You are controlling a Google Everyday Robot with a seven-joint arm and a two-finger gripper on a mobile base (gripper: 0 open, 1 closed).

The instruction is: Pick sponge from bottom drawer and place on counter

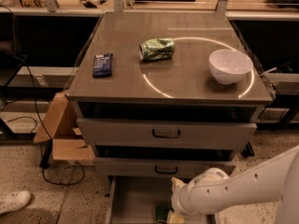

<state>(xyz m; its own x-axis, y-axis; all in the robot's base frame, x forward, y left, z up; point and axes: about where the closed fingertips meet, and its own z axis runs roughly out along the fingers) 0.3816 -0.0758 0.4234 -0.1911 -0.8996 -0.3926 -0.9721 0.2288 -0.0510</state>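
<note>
The bottom drawer (133,199) is pulled open at the foot of the cabinet, and its pale grey inside shows. The sponge (163,213) lies in it near the front, dark green on top with my yellowish gripper finger at its right edge. My white arm comes in from the right and bends down into the drawer. The gripper (177,210) is at the sponge's right side, mostly hidden under the rounded wrist. The counter (187,80) is the grey-brown top with a thin white circle line.
On the counter are a crushed green can (157,49), a dark blue packet (103,65) and a white bowl (230,66). The two upper drawers (166,133) are closed. A cardboard box (63,132) and cables lie left of the cabinet. A white shoe (14,202) is on the floor.
</note>
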